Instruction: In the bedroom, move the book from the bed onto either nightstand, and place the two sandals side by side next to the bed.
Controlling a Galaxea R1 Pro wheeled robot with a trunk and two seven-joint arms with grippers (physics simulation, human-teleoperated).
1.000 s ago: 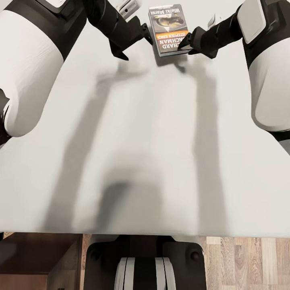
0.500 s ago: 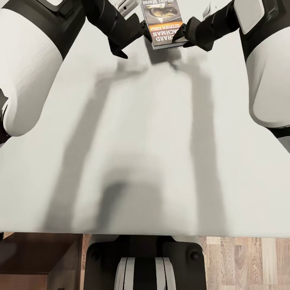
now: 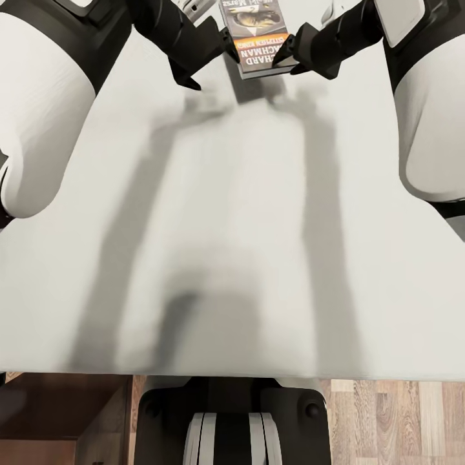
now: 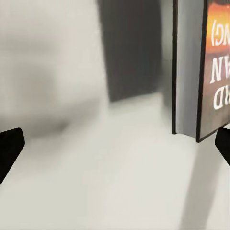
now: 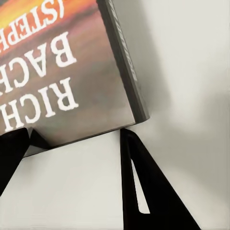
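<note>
At the top centre of the head view, the book (image 3: 257, 35), a thick glossy hardcover with an orange band and white lettering, is hovering just above the smooth off-white mattress of the bed (image 3: 232, 213), casting a shadow beneath. Its long axis is running up the frame, tilted slightly, lettering upside down.

The right gripper (image 3: 292, 57) is standing part open with its black wedge fingers at the book's near right corner; whether it is pinching cannot be told. The left gripper (image 3: 210, 61) is spreading wide, one finger touching the book's left edge.

Wood-plank floor (image 3: 394, 420) is showing at lower right.
</note>
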